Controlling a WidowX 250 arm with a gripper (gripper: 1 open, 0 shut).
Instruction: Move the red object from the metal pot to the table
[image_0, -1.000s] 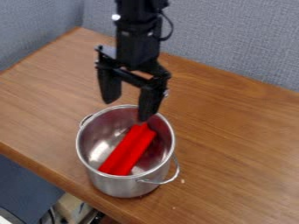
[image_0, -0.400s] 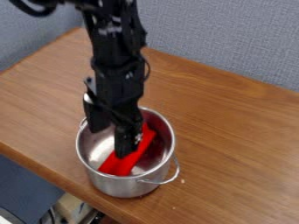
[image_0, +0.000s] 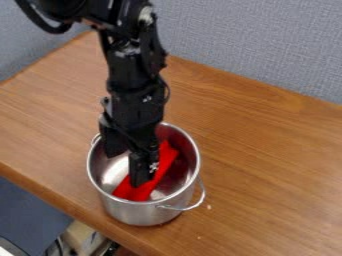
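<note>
A shiny metal pot (image_0: 114, 203) stands near the front edge of the brown wooden table (image_0: 267, 150). Inside it lies the red object (image_0: 162, 170), a long block leaning from the pot's floor up toward the far right rim, partly hidden by the arm. My black gripper (image_0: 126, 167) points straight down and has dipped into the pot. It is open, one finger left of the block and one over it. Nothing is held.
A grey wall backs the table. The table's front edge runs just below the pot, with dark floor beyond. One small handle (image_0: 187, 205) sticks out at the pot's front right.
The arm has come down and shifted left, from above the pot's far rim into the pot. The wrist has rolled somewhat. The jaws stayed open and the block has not moved.
</note>
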